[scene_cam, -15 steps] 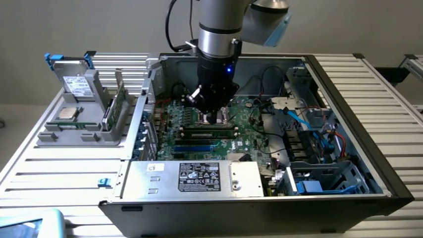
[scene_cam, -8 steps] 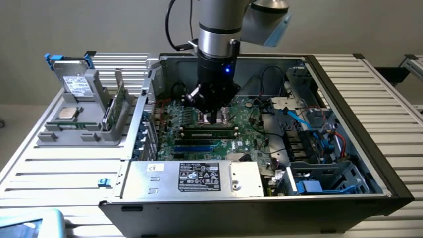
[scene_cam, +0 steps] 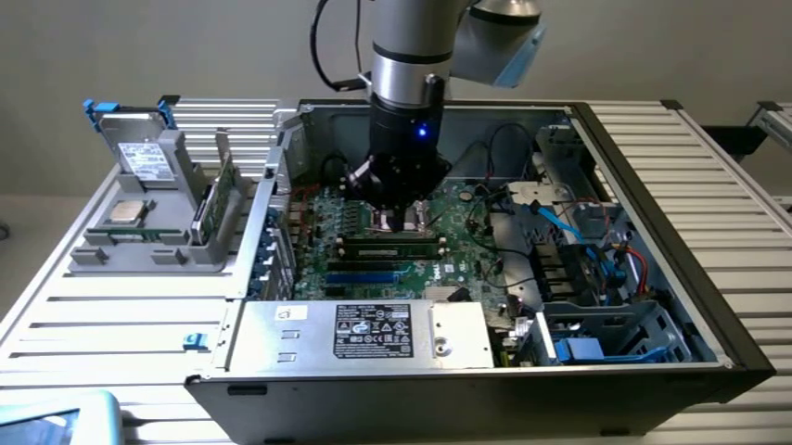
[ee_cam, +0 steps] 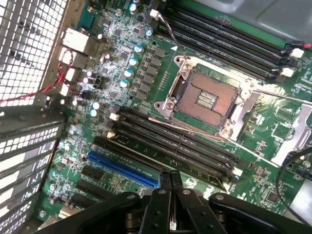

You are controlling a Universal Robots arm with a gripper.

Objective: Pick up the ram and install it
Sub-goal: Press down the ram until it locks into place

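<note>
We see our end effector [ee_cam: 170,183] closed and empty over the motherboard [scene_cam: 470,236]; the ram [scene_cam: 218,206] stands at frame left.

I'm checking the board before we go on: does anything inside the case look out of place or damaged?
The processor socket stands open and empty, contacts bare, its metal frame swung aside. The processor chip lies outside the case on the grey holder. Nothing looks spilled or broken.
</note>
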